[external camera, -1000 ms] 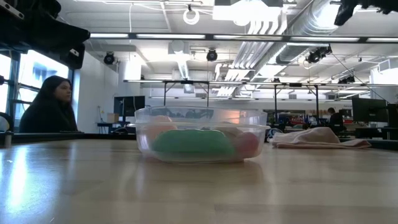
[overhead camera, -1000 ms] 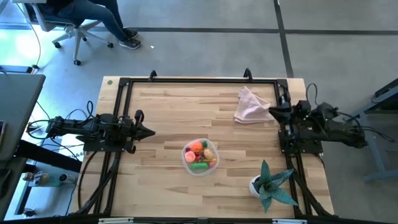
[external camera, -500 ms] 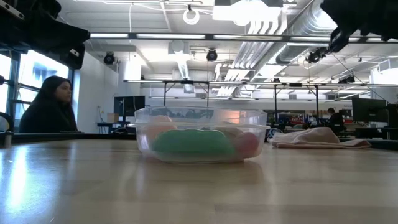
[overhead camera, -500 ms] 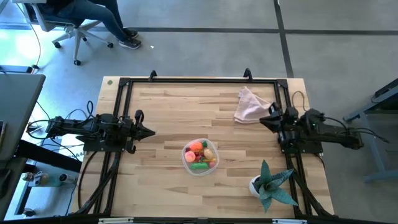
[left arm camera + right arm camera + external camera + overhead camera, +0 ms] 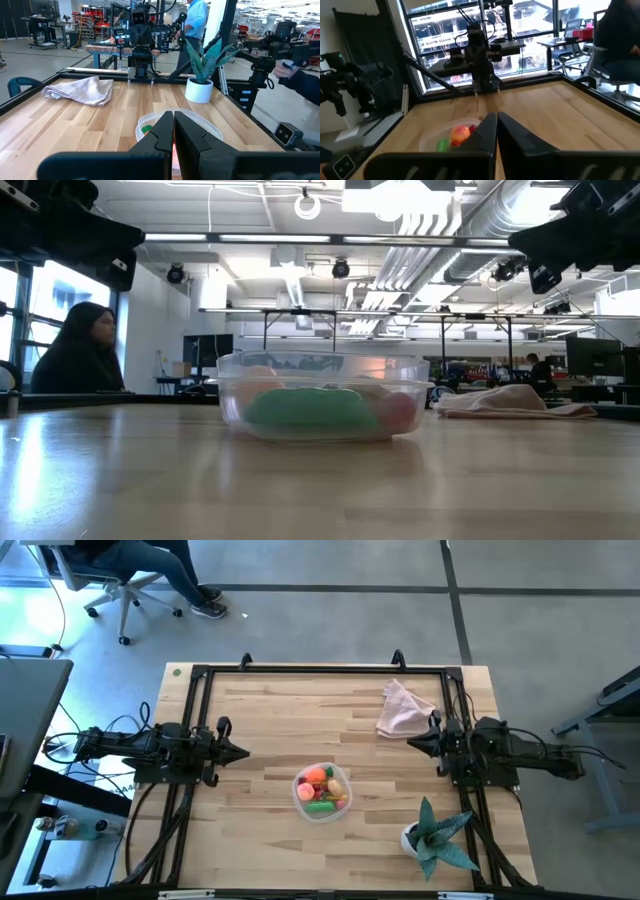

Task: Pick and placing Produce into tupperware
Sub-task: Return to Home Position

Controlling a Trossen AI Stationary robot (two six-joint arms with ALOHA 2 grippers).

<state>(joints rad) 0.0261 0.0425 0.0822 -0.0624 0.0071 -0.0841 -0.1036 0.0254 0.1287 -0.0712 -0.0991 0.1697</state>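
Wooden table (image 5: 280,710) with a black frame round it. My left arm lies level along the table's left edge, left gripper (image 5: 243,752) pointing inward, fingers pressed together on nothing; its wrist view shows only a thin seam between them. My right arm lies level along the right edge, right gripper (image 5: 412,743) pointing in toward the middle, also closed tight and empty, just beside the near corner of the pink cloth (image 5: 403,710) but not touching it. The cloth is crumpled at the far right of the table. A teal spiky plant (image 5: 440,835) in a white pot (image 5: 411,837) stands at the near right. The tupperware (image 5: 297,792) sits upright near the table's middle, a bit toward the near edge, well apart from both grippers and roughly between them. All the produce (image 5: 322,788) I can see is inside it: an orange piece (image 5: 314,778), a green pod (image 5: 321,807), red and yellowish bits I can't tell apart. A person (image 5: 80,345) sits beyond the table.
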